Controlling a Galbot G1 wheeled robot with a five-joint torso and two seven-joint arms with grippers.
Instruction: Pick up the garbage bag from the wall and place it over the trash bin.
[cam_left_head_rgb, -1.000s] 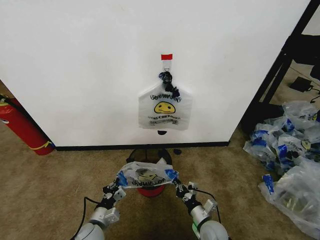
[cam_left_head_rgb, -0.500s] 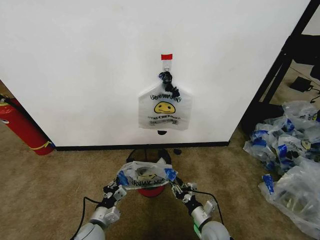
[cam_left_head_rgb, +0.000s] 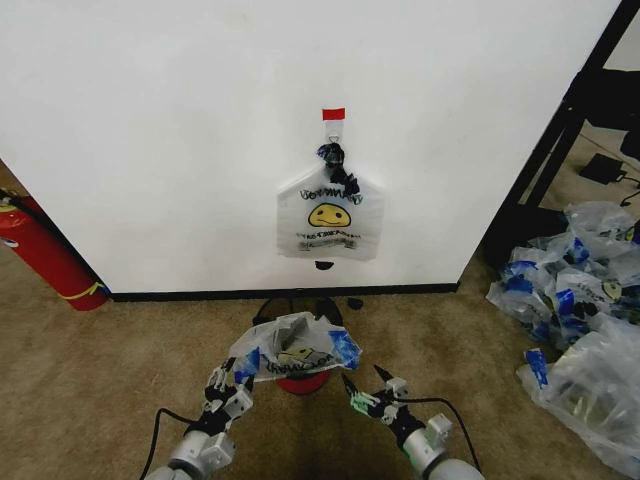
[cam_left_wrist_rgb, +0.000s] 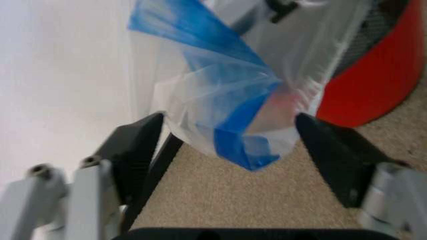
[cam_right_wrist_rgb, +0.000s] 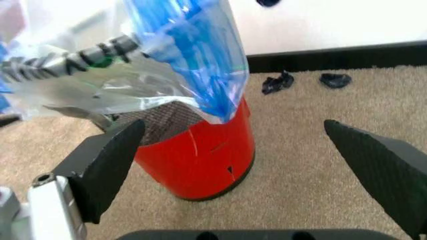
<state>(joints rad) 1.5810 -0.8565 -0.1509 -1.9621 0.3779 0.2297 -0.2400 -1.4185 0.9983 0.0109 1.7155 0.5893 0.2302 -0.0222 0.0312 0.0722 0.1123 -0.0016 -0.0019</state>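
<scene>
A: Where is the garbage bag (cam_left_head_rgb: 293, 349) sitting now?

B: It is being seen draped over the trash bin (cam_left_head_rgb: 300, 380), on the carpet (cam_left_head_rgb: 90, 370) just in front of the wall (cam_left_head_rgb: 150, 130). One blue-patched corner is lying between the fingers of the left hand (cam_left_head_rgb: 227, 381), which are spread apart in the left wrist view and are not closing on the film.

A: And the right hand (cam_left_head_rgb: 370, 392)?

B: It is being held spread wide, just beside the bin and apart from the bag.

A: How is the bag judged to handle?

B: As very light, limp and crinkly: thin translucent film that is likely slipping and collapsing unless its rim is being kept taut. The blue patches at the mouth are judged the best holds. The bin is looking rigid, with a round red base and a dark meshed upper wall.
</scene>
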